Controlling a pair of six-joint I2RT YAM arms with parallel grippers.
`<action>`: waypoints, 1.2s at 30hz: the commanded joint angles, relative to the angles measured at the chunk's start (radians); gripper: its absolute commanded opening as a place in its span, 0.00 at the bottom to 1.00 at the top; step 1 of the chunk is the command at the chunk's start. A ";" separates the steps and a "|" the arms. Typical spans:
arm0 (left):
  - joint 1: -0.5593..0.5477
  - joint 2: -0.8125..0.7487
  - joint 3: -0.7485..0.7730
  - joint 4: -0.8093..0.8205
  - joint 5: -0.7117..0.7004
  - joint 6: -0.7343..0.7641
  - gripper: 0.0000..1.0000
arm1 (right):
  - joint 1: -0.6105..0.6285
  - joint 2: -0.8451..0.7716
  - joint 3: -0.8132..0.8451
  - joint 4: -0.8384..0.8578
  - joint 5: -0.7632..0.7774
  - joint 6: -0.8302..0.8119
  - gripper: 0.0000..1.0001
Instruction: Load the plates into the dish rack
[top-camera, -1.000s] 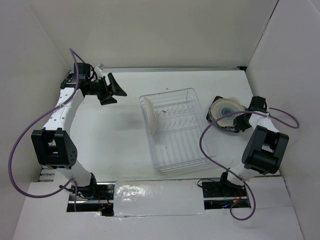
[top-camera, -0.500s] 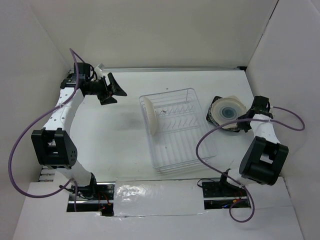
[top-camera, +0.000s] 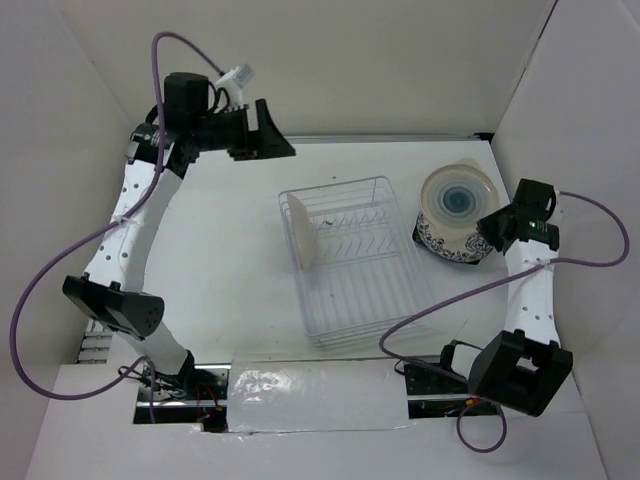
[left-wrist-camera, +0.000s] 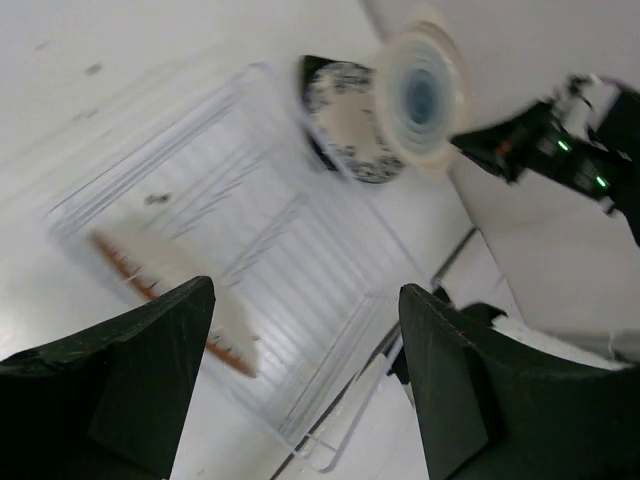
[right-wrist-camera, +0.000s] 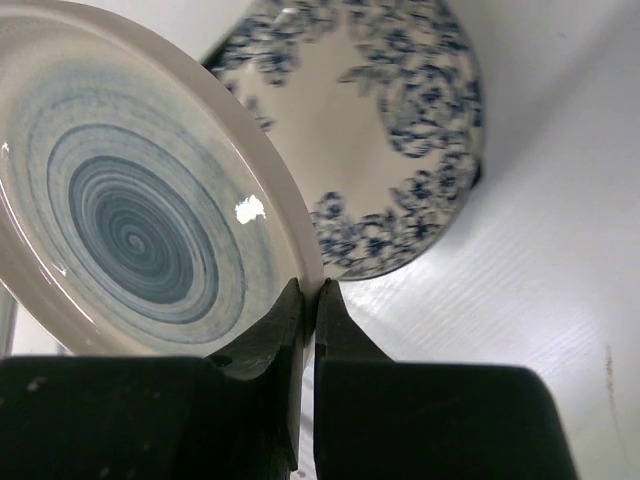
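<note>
The wire dish rack (top-camera: 365, 290) sits mid-tabletop, with one pale plate (top-camera: 304, 232) standing on edge among the tines at its left end. Right of the rack, a white plate with blue rings at its centre (top-camera: 455, 200) hangs tilted, its rim pinched in the right tool (right-wrist-camera: 308, 300), over the round floral plate (top-camera: 440, 247), which lies flat.

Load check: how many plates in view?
4. Cream plate upright at the left end of the rack; blue plate pinched in the right gripper; floral plate on the table below it. A black square plate is mostly hidden under the floral one.
</note>
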 joint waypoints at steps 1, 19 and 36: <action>-0.101 0.068 0.131 -0.045 0.087 0.052 0.86 | 0.056 -0.097 0.177 0.048 -0.079 0.007 0.00; -0.296 0.295 0.196 0.104 0.333 -0.006 0.97 | 0.459 -0.086 0.344 -0.050 -0.223 -0.013 0.00; -0.270 0.290 0.145 0.176 0.432 -0.060 0.00 | 0.527 -0.097 0.280 0.042 -0.267 0.027 0.00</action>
